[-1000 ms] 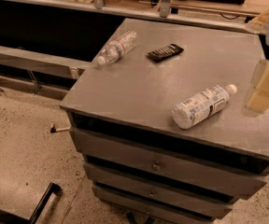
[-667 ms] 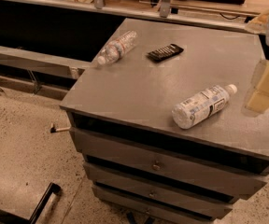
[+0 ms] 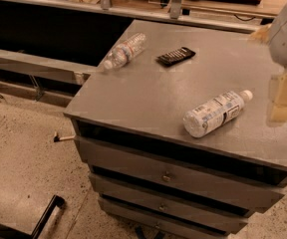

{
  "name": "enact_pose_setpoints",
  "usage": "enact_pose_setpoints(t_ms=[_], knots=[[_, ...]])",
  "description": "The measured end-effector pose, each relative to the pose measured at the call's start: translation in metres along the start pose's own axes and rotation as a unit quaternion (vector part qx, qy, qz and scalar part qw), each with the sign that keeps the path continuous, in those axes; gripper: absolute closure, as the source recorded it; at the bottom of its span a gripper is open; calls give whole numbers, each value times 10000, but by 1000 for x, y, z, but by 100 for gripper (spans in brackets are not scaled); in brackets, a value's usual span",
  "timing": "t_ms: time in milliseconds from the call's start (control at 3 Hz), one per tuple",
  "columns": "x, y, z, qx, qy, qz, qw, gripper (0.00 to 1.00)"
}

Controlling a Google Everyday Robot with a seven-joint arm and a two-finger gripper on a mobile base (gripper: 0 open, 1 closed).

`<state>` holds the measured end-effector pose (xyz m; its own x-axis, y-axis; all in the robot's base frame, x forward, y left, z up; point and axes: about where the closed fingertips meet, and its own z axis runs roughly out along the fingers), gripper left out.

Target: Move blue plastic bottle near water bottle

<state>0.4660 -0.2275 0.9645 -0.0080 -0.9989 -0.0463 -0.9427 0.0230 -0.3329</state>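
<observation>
On the speckled floor at the left, we see a small stick-like object (image 3: 64,137) lying just beside the near left corner of a grey drawer cabinet (image 3: 148,98). Toward the far left of the cabinet's top, the water bottle (image 3: 125,50) lies on its side, cap pointing to the near left. Just right of it, a flat black device (image 3: 175,56) lies apart from it. Farther right and nearer, the blue plastic bottle (image 3: 215,113) lies on its side, cap toward the far right, well apart from the water bottle. At the right edge, the gripper (image 3: 283,101) hangs near that cap without touching it; it is spread wide.
</observation>
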Motion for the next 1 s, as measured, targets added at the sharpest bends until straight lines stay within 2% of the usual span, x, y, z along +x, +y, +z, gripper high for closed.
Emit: enact_pose_setpoints(t_ms=[333, 667, 1000], knots=[[3, 2, 27, -385, 47, -826, 9958, 0], [-10, 4, 68, -914, -278, -1537, 9835, 0], [-22, 4, 95, -1232, -529, -1939, 9718, 0]])
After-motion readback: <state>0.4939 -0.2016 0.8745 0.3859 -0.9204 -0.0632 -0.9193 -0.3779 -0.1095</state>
